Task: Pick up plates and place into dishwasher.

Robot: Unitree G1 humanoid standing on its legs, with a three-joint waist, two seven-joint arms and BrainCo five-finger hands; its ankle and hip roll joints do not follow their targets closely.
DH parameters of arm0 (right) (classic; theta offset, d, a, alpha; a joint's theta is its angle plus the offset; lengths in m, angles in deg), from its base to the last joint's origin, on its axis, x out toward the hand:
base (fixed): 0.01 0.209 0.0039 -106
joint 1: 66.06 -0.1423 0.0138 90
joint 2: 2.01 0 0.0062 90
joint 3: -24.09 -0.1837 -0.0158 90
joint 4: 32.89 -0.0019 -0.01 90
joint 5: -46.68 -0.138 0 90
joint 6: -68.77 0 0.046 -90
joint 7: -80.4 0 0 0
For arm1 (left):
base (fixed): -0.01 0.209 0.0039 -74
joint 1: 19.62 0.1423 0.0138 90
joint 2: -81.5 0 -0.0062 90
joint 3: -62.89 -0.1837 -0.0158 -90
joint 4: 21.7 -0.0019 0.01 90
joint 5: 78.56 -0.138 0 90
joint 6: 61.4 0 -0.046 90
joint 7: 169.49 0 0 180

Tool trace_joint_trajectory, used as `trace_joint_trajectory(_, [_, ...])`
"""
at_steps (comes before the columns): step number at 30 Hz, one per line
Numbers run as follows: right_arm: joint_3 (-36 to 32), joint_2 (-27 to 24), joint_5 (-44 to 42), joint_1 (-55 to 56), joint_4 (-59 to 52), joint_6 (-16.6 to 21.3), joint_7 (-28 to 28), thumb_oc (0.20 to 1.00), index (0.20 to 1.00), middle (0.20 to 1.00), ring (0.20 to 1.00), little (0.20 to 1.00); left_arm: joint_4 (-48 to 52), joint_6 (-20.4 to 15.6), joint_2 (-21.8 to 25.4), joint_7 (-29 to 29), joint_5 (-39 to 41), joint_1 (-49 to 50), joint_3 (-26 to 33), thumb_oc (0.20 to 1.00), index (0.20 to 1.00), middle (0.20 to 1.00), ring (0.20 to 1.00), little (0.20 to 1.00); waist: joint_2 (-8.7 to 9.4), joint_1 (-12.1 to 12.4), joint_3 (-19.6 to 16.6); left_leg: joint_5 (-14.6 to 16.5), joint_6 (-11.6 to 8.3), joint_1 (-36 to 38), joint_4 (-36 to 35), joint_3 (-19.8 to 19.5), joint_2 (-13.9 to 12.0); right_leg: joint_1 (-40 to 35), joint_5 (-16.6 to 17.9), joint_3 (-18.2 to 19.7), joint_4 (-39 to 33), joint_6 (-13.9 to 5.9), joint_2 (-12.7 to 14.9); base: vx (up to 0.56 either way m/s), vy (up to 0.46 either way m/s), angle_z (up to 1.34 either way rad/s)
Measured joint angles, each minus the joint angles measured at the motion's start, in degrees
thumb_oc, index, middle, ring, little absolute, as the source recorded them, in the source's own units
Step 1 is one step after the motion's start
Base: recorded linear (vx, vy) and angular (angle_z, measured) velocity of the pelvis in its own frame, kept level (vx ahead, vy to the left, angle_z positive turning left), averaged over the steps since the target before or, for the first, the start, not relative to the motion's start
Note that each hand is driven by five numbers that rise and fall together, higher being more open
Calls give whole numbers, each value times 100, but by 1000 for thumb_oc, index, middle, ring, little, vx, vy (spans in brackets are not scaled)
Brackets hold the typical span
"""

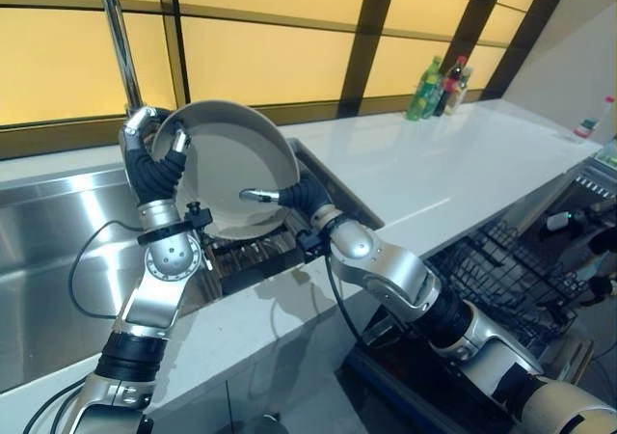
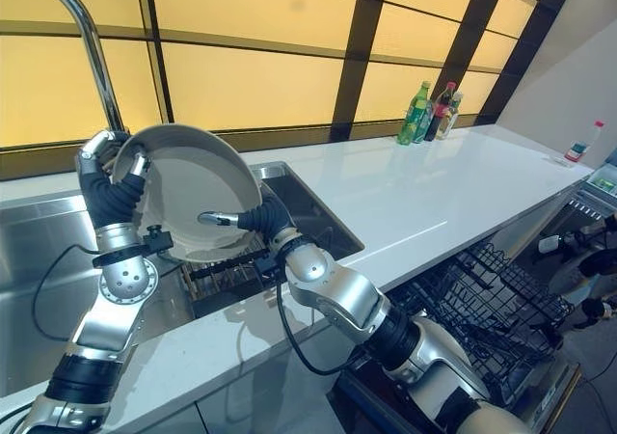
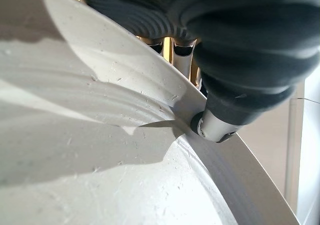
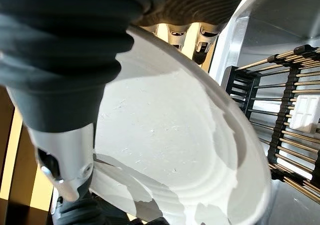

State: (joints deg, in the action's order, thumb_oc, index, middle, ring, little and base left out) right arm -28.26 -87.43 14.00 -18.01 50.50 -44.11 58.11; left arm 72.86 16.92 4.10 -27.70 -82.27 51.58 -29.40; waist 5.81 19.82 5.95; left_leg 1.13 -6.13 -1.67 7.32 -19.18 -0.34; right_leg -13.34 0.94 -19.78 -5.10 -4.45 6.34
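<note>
Holding the plate [image 1: 236,169] above the sink [image 1: 58,260], left hand [image 1: 154,149] clamped on its rim and right hand open at its edge, I judge it next needs carrying right to the dishwasher rack [image 1: 506,275].

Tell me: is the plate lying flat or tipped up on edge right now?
Tipped up. The plate stands nearly on edge above the sink, face toward the camera, with the left hand pinching its rim and the right hand open at its lower edge.
</note>
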Motion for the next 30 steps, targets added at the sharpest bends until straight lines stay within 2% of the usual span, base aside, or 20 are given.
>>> trace_joint_trajectory(1, [0, -4, -88, 0, 1, 15, 35, 1000, 1000, 1000, 1000, 1000, 0, 0, 0, 0, 0, 0, 10, 200, 200, 200, 200, 200, 0, 2, 0, 1, -1, 0, 0, -2, 0, -3, -2, -2, -1, 0, -1, 33, -6, 2])
trace_joint_trajectory(4, [0, -11, -164, 0, 2, 204, 83, 200, 200, 200, 200, 200, 0, 0, -6, 1, 2, -1, 9, 200, 200, 200, 200, 200, 1, 9, 0, 2, -3, 6, 3, -26, 11, -29, -12, -35, -1, -2, 0, 31, -3, 5])
trace_joint_trajectory(9, [-5, 1, -114, 0, -10, 390, 223, 200, 200, 200, 200, 200, 0, -54, -40, 0, 3, -6, 27, 200, 200, 200, 200, 200, -1, 31, 1, 2, -3, 1, 21, -34, 13, -60, -26, -86, 1, -7, 1, 1, 0, 5])
trace_joint_trajectory(26, [-93, -43, -55, 0, -6, 432, 336, 200, 200, 200, 200, 200, 103, -56, -54, 8, 9, -6, 13, 200, 200, 200, 200, 200, -3, 62, 2, 2, -3, -2, 22, -33, 14, -60, -26, -90, 2, -6, 1, 0, 0, 0])
trace_joint_trajectory(28, [-96, -57, -4, 0, -5, 448, 377, 200, 200, 200, 200, 200, 103, -57, -55, 22, 38, -6, 14, 1000, 1000, 1000, 1000, 1000, -3, 61, 2, 2, -2, -2, 23, -33, 14, -61, -26, -91, 2, -6, 2, 0, 0, 0])
trace_joint_trajectory(30, [-102, -111, 87, 1, -6, 451, 447, 200, 200, 200, 200, 200, 103, -61, -58, 20, 114, -6, 31, 1000, 1000, 1000, 1000, 1000, -3, 55, 2, 2, -2, -2, 23, -33, 14, -62, -26, -92, 2, -6, 2, 0, 0, 0])
